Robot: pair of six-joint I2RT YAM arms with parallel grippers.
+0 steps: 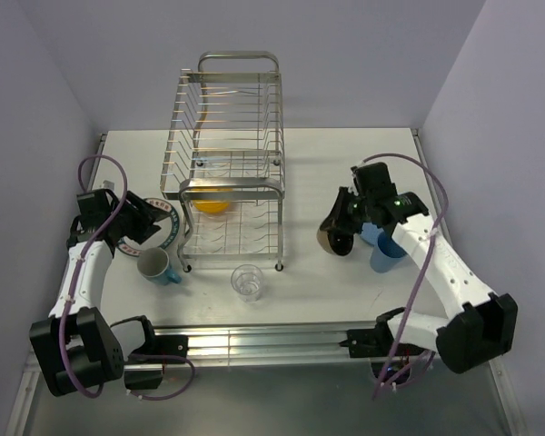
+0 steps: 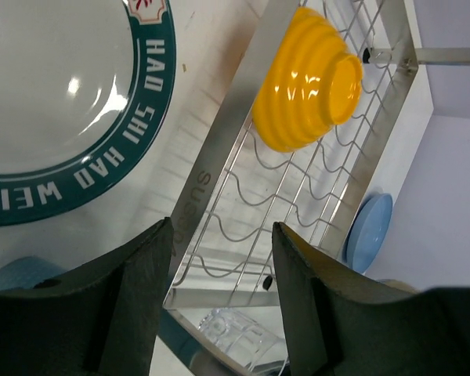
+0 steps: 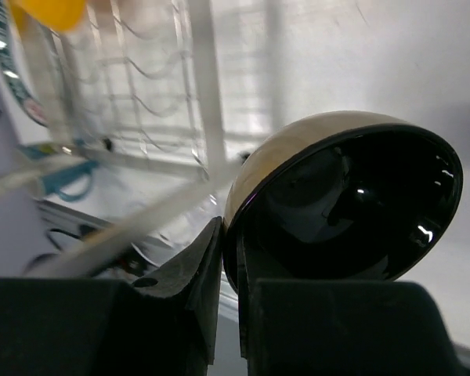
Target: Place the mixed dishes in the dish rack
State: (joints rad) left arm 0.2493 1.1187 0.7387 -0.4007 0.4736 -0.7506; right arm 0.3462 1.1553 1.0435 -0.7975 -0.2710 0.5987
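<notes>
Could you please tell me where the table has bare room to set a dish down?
Bare table lies right of the rack, beyond the right gripper, and left of the rack, beyond the left gripper. Crowded: plate, mug and glass near the rack's front; black bowl and cup at right.

Colours across the white table (image 1: pixel 345 154)
Silver wire dish rack (image 1: pixel 227 163); ribbed yellow-orange bowl (image 2: pixel 305 82); white plate (image 2: pixel 55 94) with a teal-green rim lettered in white; black bowl (image 3: pixel 352 204), glossy black inside, bronze outside; pale blue cup (image 1: pixel 386 256); pale blue plate (image 2: pixel 370 231).
</notes>
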